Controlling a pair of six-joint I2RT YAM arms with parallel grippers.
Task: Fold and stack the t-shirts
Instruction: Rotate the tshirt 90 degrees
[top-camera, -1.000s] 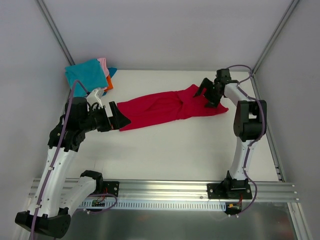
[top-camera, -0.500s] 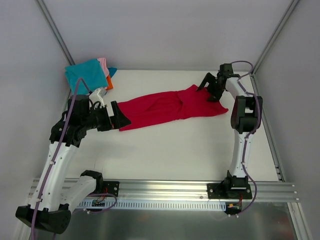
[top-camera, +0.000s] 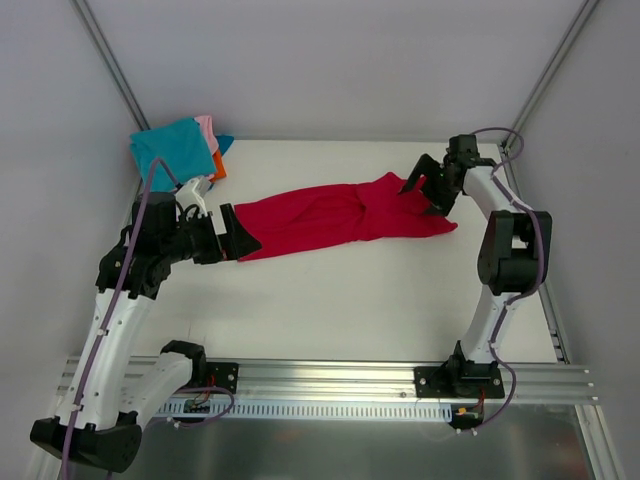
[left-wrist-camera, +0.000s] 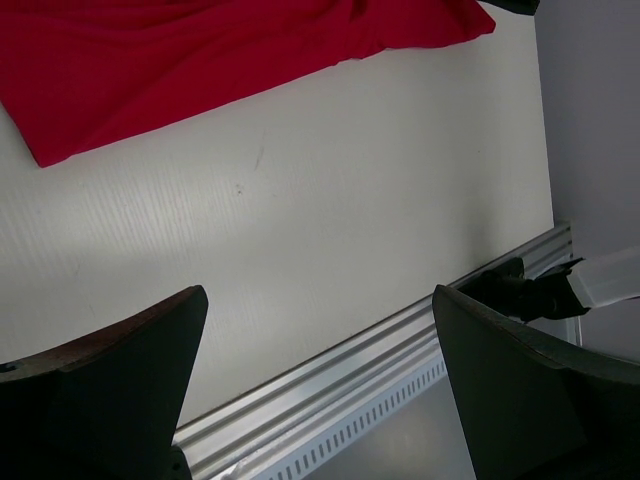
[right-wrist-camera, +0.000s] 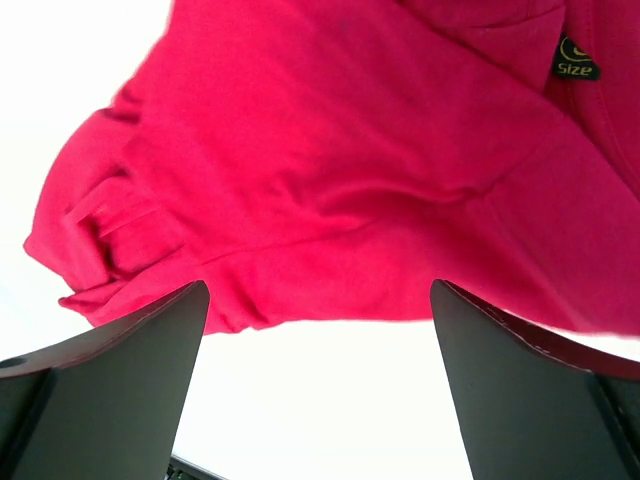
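Observation:
The red t-shirt (top-camera: 340, 218) lies stretched and bunched across the middle of the table; it also shows in the left wrist view (left-wrist-camera: 200, 60) and the right wrist view (right-wrist-camera: 340, 170). My left gripper (top-camera: 232, 233) is open and empty at the shirt's left end, just beside it. My right gripper (top-camera: 428, 186) is open and empty above the shirt's right end. A stack of folded shirts sits at the far left corner: teal (top-camera: 172, 146) on top, with pink (top-camera: 206, 128), orange (top-camera: 218, 166) and blue (top-camera: 226, 144) edges showing.
Grey walls close in the table on the left, back and right. An aluminium rail (top-camera: 330, 378) runs along the near edge and shows in the left wrist view (left-wrist-camera: 330, 390). A black size label (right-wrist-camera: 577, 58) is on the red shirt.
My right gripper has moved a little to the right and nearer over the shirt's right end. The left arm and the red shirt have hardly moved.

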